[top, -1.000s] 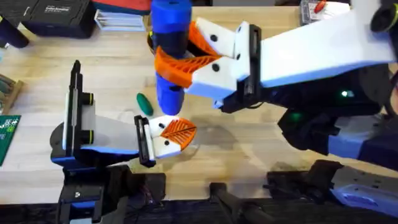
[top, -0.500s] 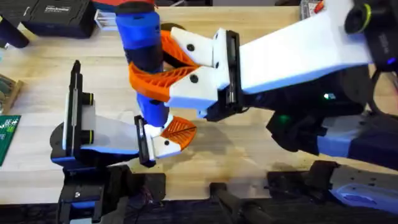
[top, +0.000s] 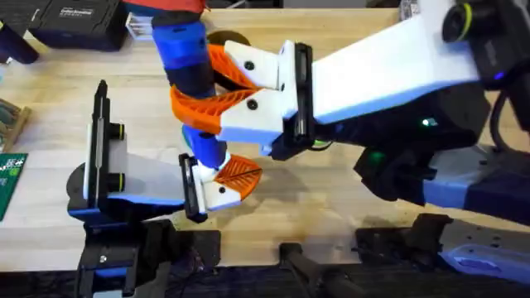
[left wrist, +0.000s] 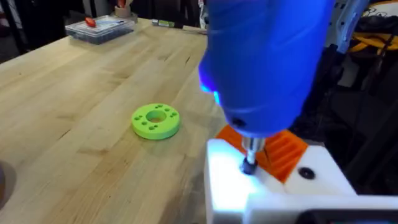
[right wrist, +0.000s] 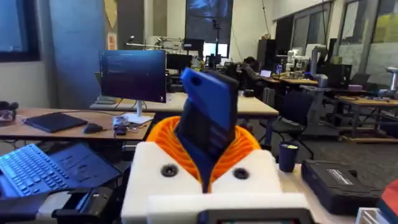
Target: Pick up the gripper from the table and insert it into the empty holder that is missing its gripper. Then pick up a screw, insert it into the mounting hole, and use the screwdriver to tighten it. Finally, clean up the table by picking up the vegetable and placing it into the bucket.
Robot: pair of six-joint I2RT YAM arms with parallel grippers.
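Blue plastic catches my eye first from overhead: the thick pen-shaped electric screwdriver (top: 192, 74) stands nearly upright, clenched between the orange ribbed pads of the right gripper (top: 214, 89). Its thin end comes down just above the left gripper (top: 234, 175), which lies low over the pale wooden table (top: 331, 207) with its white body and orange pads. Whether that left claw is released or clenched I cannot tell from here. A small piece of dark green, probably the small oblong toy vegetable (top: 187, 139), shows beside the screwdriver, mostly hidden by it.

From the left wrist camera the screwdriver (left wrist: 264, 62) is very close, a blue light glowing on its side, and its metal bit (left wrist: 250, 157) touches or nearly touches the white part next to the orange ribbed pad (left wrist: 283, 152). I cannot see a screw head clearly. A lime-green round disc with holes (left wrist: 155, 121) lies well apart on the wood.

From the right wrist camera the screwdriver (right wrist: 208, 121) sits tilted between the pads.

My worry: if the bit is not seated in the screw, it may slip off sideways when it turns, and the tilt makes this more likely. Also, pressing down could push the left gripper out of line.
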